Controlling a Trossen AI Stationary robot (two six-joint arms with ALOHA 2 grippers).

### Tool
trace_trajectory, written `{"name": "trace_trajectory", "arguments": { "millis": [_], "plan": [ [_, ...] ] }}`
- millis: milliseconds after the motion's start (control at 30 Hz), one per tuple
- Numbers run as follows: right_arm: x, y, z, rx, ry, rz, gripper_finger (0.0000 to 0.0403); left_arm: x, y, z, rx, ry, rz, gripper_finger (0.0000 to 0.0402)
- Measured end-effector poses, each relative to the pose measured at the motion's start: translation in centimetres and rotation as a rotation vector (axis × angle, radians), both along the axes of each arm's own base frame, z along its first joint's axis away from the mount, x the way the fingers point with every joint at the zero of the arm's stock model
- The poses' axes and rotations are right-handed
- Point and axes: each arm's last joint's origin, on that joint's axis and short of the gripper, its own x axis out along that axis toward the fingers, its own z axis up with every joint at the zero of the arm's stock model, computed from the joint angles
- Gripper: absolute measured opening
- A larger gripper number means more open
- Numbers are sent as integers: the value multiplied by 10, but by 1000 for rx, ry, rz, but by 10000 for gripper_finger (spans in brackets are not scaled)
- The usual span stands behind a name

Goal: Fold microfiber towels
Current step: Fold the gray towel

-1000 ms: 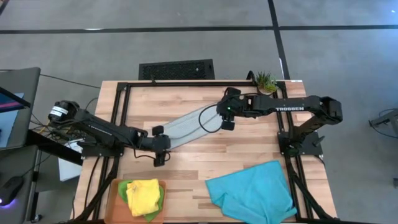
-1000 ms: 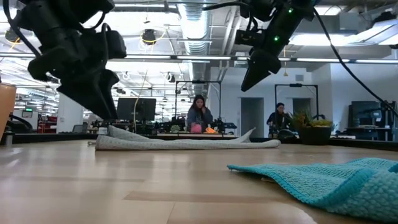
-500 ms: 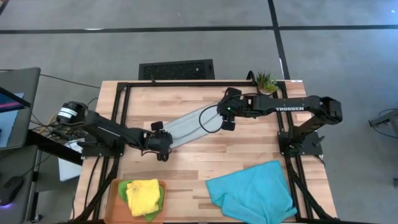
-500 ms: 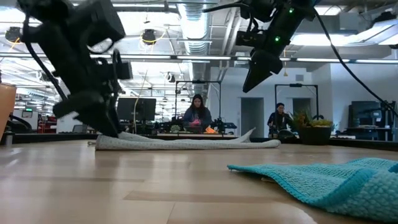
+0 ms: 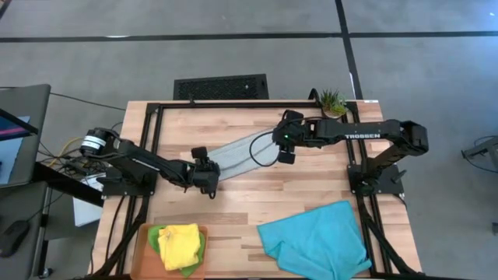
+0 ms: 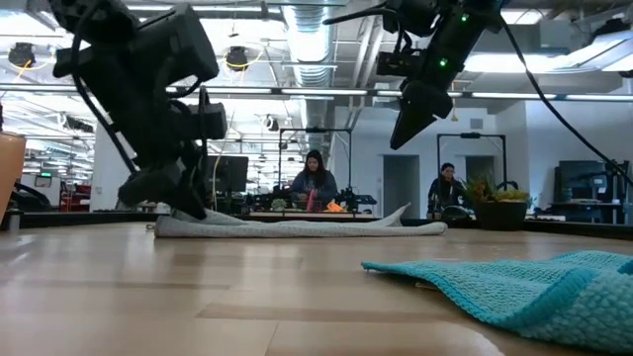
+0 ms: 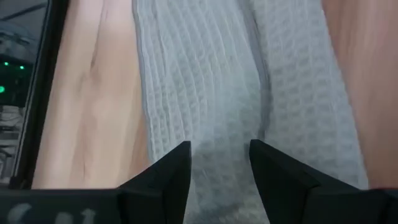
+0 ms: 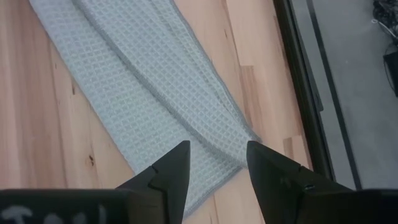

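A light grey towel (image 5: 243, 153) lies folded into a long narrow strip across the middle of the table, slanting from near left to far right. My left gripper (image 5: 210, 176) is open and low over the strip's left end (image 7: 205, 93); its two fingers stand over the cloth. My right gripper (image 5: 283, 152) is open and hangs well above the strip's right end (image 8: 205, 124), clear of it in the low view (image 6: 404, 131). A turquoise towel (image 5: 315, 241) lies spread and rumpled at the near right. A yellow towel (image 5: 180, 244) rests on a green one in the orange tray. My left gripper has its open fingertips (image 6: 188, 208) down at the left end of the grey towel (image 6: 297, 227), slanting down from the table's left. Whether they touch the cloth I cannot tell.
The orange tray (image 5: 143, 247) sits at the near left corner. A small potted plant (image 5: 333, 101) stands at the far right. A black frame (image 5: 152, 140) runs along the table's edges. Bare wood lies between the grey strip and the turquoise towel.
My left gripper has moved down and toward the table's right, onto the grey towel's left end, tipping as it went. The towel lies as before. My right gripper has kept still.
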Motion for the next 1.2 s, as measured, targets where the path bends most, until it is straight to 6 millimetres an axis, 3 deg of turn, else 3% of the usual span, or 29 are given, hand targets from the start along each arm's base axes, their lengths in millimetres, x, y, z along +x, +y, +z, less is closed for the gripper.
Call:
{"name": "trace_trajectory", "arguments": {
  "millis": [167, 333, 467, 633, 833, 1200],
  "plan": [
    [0, 0, 0, 0, 1, 0, 182, 1, 7, 0, 7, 31, -9, 158],
    [0, 0, 0, 1, 6, 0, 182, 0, 14, -2, -126, 62, -29, 158],
    [-1, 0, 0, 1, 7, 0, 182, 0, 23, -2, -134, 46, 29, 153],
    [-1, 0, 0, 2, 7, 0, 182, 0, 33, -2, -137, 33, 86, 107],
    [-1, 0, 0, 2, 8, 0, 182, 0, 36, -2, -163, 37, 80, 14],
    [-1, 0, 0, 2, 8, 0, 182, 19, 53, 34, -86, 41, 181, 2]
  ]
}}
